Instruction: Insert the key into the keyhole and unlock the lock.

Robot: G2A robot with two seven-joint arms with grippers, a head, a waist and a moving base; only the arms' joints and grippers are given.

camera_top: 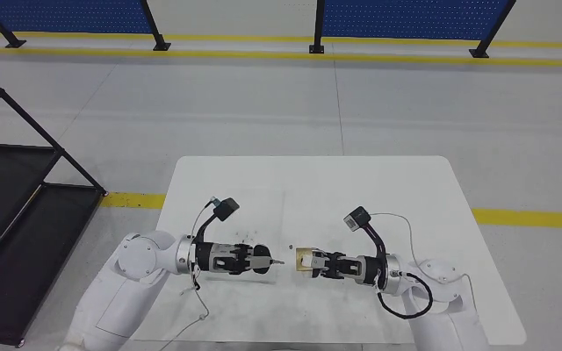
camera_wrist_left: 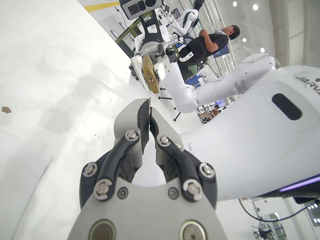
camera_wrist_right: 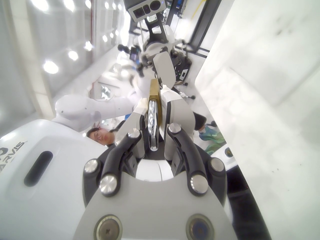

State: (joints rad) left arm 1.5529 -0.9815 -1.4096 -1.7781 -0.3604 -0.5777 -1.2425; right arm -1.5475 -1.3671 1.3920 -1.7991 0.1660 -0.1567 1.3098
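Note:
A brass padlock (camera_top: 304, 260) hangs above the white table (camera_top: 369, 193), and my right gripper (camera_top: 311, 261) is shut on it. In the right wrist view the silver shackle (camera_wrist_right: 152, 126) lies between the right gripper's (camera_wrist_right: 153, 106) fingers and the brass body (camera_wrist_right: 155, 88) juts out beyond them. My left gripper (camera_top: 262, 261) faces it from the left, shut on a small key (camera_top: 276, 261). The left wrist view shows the thin key blade (camera_wrist_left: 149, 102) poking out of the left gripper (camera_wrist_left: 148, 112), pointing at the padlock's keyhole face (camera_wrist_left: 150, 78). A short gap separates key tip and lock.
Both grippers hover over the near middle of the table. A black rack (camera_top: 35, 228) stands on the floor to the left. A small brown speck (camera_wrist_left: 6, 110) lies on the tabletop. Blue barriers (camera_top: 404, 17) line the far floor.

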